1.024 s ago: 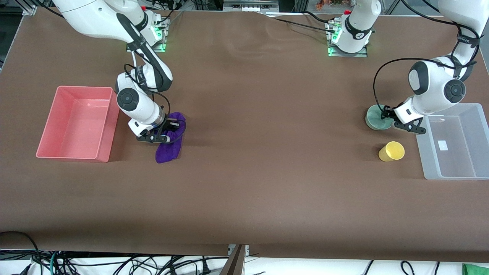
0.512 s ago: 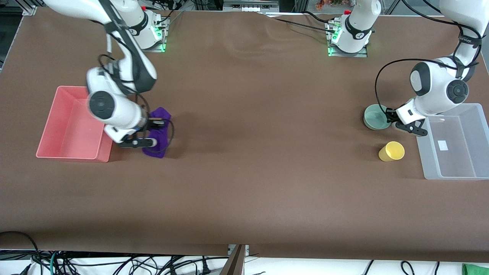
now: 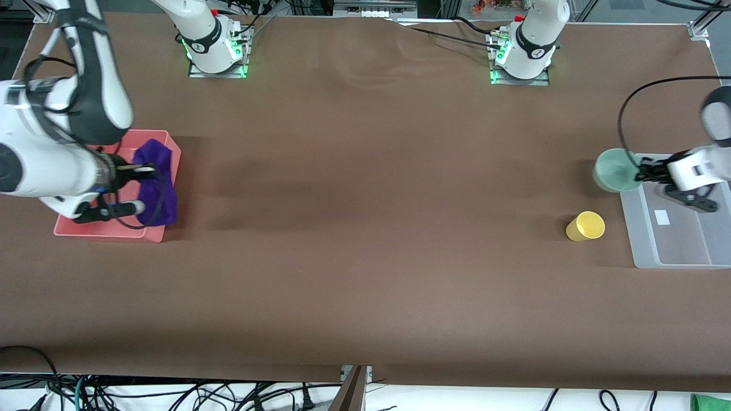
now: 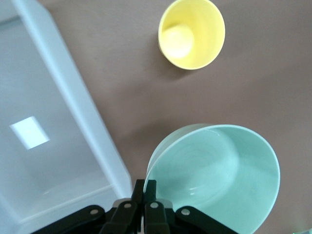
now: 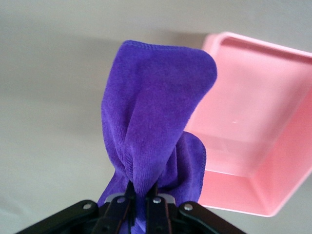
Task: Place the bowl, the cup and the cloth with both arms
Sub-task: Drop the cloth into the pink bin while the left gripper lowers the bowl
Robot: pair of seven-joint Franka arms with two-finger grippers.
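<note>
Right claw pinches the cloth above the pink bin; left claw grips the bowl rim above the clear bin edge.

We held our right gripper up over the pink bin, fingers pinched on the purple cloth. Our left gripper hung at the clear bin's edge, fingers clamped on the teal bowl's rim.

My front camera looks down across the table toward both bases; each wrist camera looks closely past its fingers, sharing table.
</note>
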